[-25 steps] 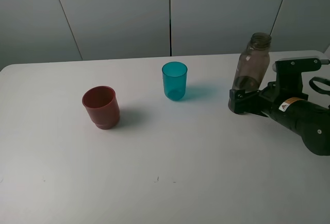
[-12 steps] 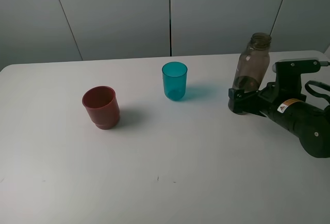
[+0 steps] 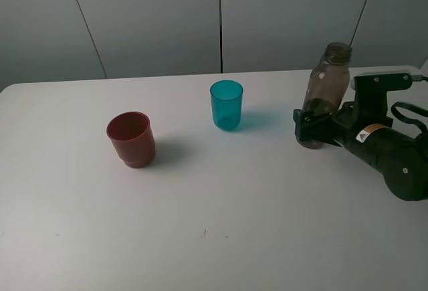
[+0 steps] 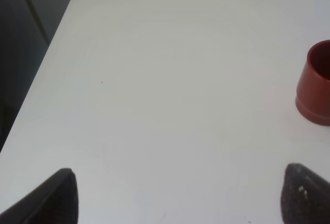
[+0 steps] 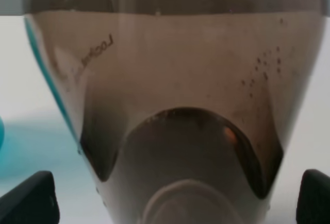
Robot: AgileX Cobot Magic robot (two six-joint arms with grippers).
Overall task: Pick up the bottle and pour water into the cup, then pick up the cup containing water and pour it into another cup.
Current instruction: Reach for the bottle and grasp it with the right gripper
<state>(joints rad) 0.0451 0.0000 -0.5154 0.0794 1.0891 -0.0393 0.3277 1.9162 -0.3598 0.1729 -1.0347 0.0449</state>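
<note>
Right gripper (image 3: 309,128), jaws spread wide and holding nothing, set low around the foot of the bottle (image 3: 327,87). In the right wrist view its two dark fingertips (image 5: 27,199) stand on either side of the bottle's base, each with a strip of background between tip and plastic, so the bottle is straddled, not clamped. The bottle is translucent grey-brown with a threaded neck and no cap. It stands on its base on the white table (image 3: 234,211), toward the right rear as the exterior high view shows it, and is the tallest thing there. To its left in that view, well apart, the teal cup (image 3: 227,104) stands upright with its mouth up, near the middle of the table's far half; a blurred teal streak shows through the bottle wall in the right wrist view. Farther left and nearer the camera, well apart from the teal cup, the red cup (image 3: 131,138) stands upright on its stepped base. Whether either cup holds water cannot be told. Left gripper (image 4: 180,197), jaws likewise wide apart and empty, hangs over bare table, with the red cup ahead of it and off to one side. Grey wall panels (image 3: 154,17) close the scene behind the table.
</note>
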